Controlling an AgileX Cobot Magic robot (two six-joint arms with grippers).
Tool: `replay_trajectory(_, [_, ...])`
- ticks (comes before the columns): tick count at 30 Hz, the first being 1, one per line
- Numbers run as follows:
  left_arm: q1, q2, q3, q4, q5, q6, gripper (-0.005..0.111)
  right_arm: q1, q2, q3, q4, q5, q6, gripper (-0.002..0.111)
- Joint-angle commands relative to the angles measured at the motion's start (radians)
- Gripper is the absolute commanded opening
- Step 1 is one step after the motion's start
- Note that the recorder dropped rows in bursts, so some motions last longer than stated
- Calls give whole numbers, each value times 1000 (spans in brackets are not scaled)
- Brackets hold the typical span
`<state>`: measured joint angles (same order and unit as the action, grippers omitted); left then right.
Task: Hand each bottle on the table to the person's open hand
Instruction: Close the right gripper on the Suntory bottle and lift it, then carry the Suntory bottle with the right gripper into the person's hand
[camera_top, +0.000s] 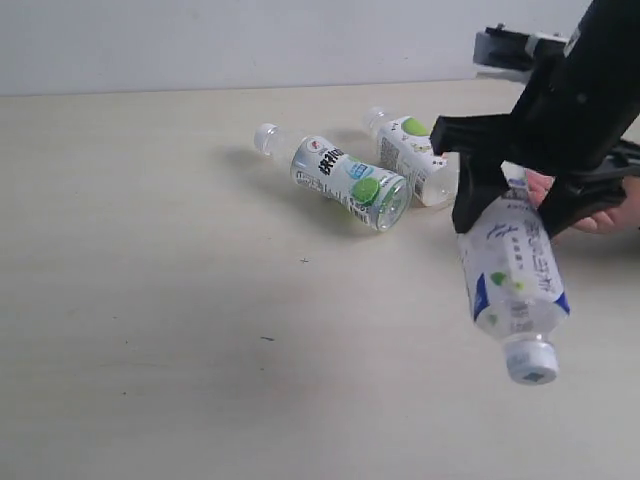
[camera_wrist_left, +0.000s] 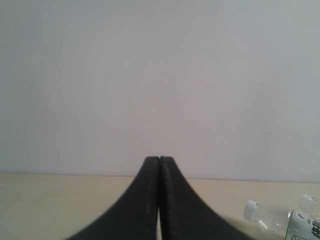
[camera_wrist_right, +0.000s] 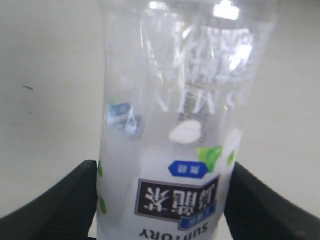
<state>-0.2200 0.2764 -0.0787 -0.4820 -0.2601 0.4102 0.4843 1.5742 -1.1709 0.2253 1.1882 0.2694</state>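
Pale beige table (camera_top: 150, 320), white wall (camera_top: 200, 40) behind. Clamped in the right gripper (camera_top: 512, 215): blue-labelled bottle (camera_top: 515, 285), raised, cap tilted downward. Just behind that bottle, the person's open hand (camera_top: 603, 218). Left of that bottle in the exterior view, nearer lying bottle (camera_top: 345, 180) and farther lying bottle (camera_top: 412, 152). Left gripper (camera_wrist_left: 159, 165) pressed shut, empty.

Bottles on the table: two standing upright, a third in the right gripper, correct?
No, both lie on their sides: the nearer bottle and the farther bottle, on the table, in the exterior view. The right gripper does hold a third bottle.
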Motion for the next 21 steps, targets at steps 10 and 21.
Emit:
replay_trajectory(10, [0, -7, 5, 0, -5, 2, 0, -288, 89, -183, -235, 33, -325, 0])
replay_trajectory(21, [0, -7, 5, 0, -5, 2, 0, -288, 238, -183, -284, -126, -370, 0])
